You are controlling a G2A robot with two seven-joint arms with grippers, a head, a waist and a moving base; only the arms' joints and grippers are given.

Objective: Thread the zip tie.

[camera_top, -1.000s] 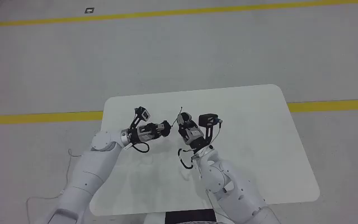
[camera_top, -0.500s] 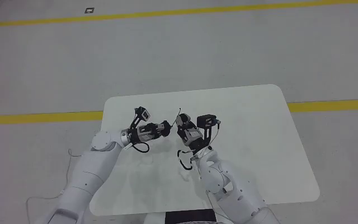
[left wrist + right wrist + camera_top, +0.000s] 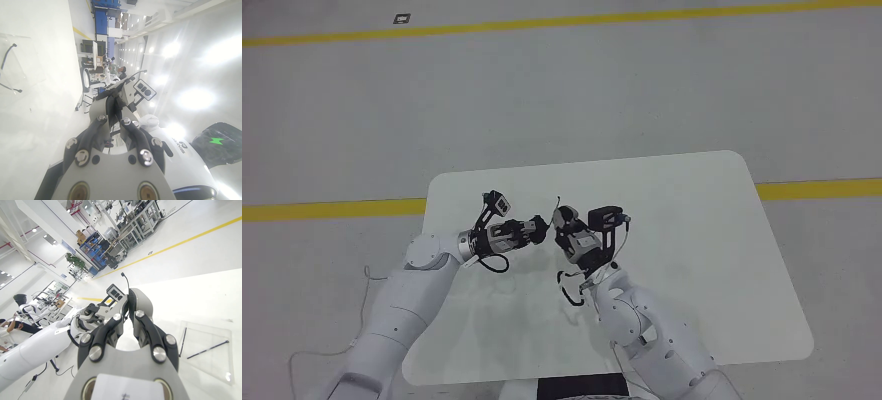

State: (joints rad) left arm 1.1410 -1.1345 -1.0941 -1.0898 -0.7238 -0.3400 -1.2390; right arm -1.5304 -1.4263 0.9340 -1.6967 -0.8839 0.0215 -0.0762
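Thin black plastic zip tie [image 3: 127, 283], clamped upright in right gripper [image 3: 128, 308] above white table [image 3: 692, 200]; left gripper [image 3: 113, 100] facing it, fingers together; step apparently aligning ends, next needing tail steered into head.

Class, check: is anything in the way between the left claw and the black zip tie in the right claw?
Nothing visible. The right claw is shut on the thin black plastic zip tie, head end sticking out; the left claw sits tip to tip with it above the white table. Contact unclear.

Top camera looks down on the table [image 3: 692, 200]; wrist cameras face each other closely.
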